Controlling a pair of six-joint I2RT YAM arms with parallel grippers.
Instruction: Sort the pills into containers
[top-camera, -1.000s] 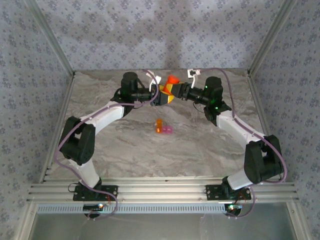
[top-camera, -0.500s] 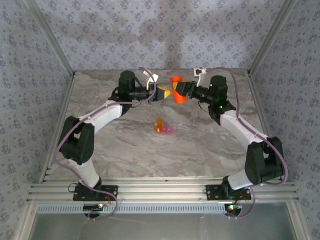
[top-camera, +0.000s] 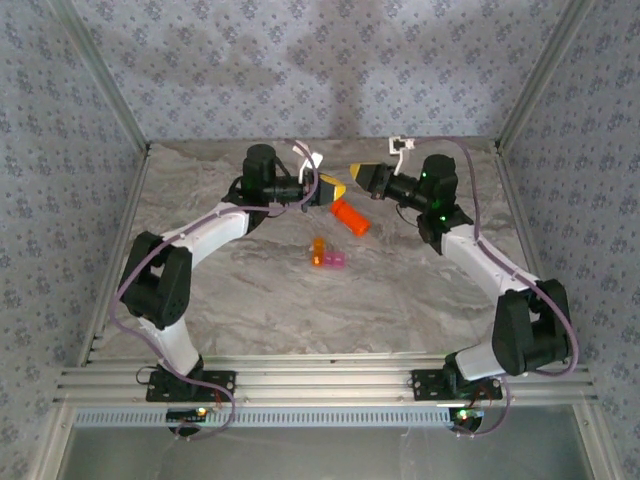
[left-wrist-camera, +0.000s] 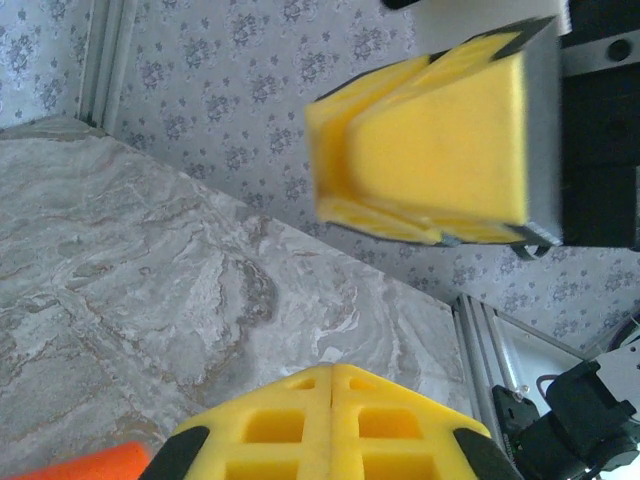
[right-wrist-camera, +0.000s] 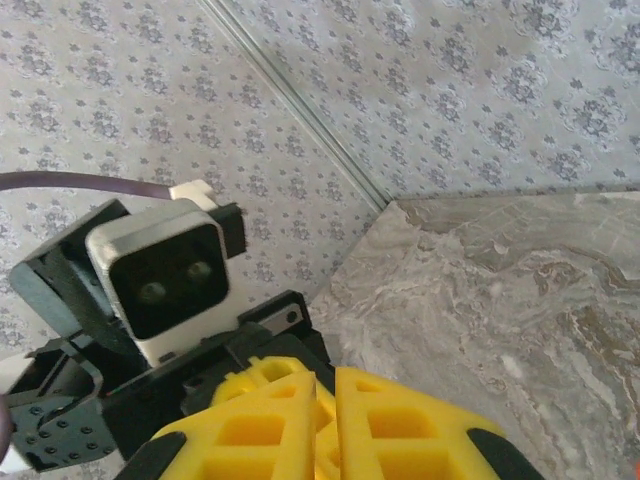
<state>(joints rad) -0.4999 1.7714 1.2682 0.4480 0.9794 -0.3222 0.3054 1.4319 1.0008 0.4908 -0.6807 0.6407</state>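
We see the left gripper (top-camera: 336, 188) and the right gripper (top-camera: 358, 171) over the far part of the table (top-camera: 230, 300). Their yellow tips point at each other and are just beside one another, but not touching.

In the left wrist view, the two yellow fingers (left-wrist-camera: 260, 435) of the left gripper are pressed together along a thin seam with nothing between them, so this gripper is closed and empty. In the right wrist view, the right gripper's two fingers do not quite meet, with a narrow gap dividing them. It is nearly closed, and it holds nothing.

An orange-red bottle (top-camera: 350, 216) lies on its side on the table, just to the near side of both tips, under the gap between them. Neither gripper touches it.

The containers (top-camera: 327, 256) — one small orange compartment and one pink, joined together — stand on the table beyond the bottle, toward the arm bases. They are well apart from both grippers and a little closer to the left gripper's tip than to the right one's. The orange compartment is on the left gripper's side and the pink one on the right gripper's side. The containers are too small here for us to tell what is inside them.
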